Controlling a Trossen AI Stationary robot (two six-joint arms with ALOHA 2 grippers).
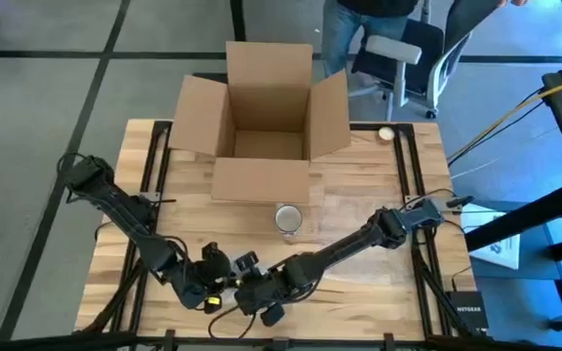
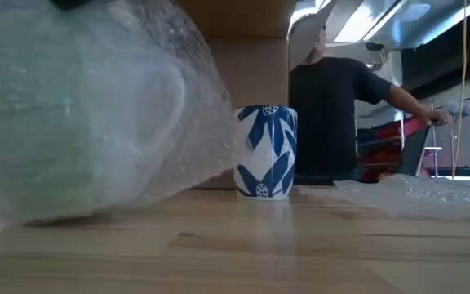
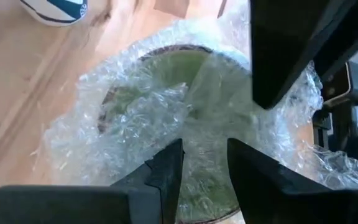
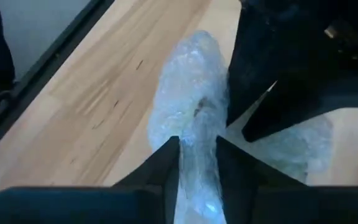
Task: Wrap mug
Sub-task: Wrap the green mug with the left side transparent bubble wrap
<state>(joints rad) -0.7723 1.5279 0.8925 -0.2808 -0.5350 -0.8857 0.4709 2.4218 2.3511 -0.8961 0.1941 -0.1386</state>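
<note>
Two dark robot arms meet near the front edge of a wooden table [image 1: 359, 210], seen from above. The left gripper [image 1: 224, 278] and the right gripper [image 1: 260, 292] sit almost touching, both working on one bundle: a green mug [image 3: 166, 81] swaddled in clear bubble wrap [image 3: 135, 124]. The bundle itself is hidden under the grippers in the overhead view, but the left wrist view looks down into the mug's open mouth through the crinkled plastic.

The left gripper's jaws stand narrow, with a fold of wrap running between them. The right gripper's jaws are likewise close together, pinching a twisted tail of the same wrap (its wrist view shows the tail stretched out along the boards).

A second mug, blue and white [image 2: 266, 152], stands upright and bare near the table's middle, well apart from the grippers. Behind it sits an open cardboard box [image 1: 261, 122]. A spare sheet of wrap [image 2: 414, 192] lies flat toward the right side. A person [image 2: 333, 114] stands beyond the table.

By my reading, the wrapping is well along: the mug is covered, and the loose end is being gathered. The next move likely calls for tucking that tail into or around the mug while the left gripper steadies the bundle.
</note>
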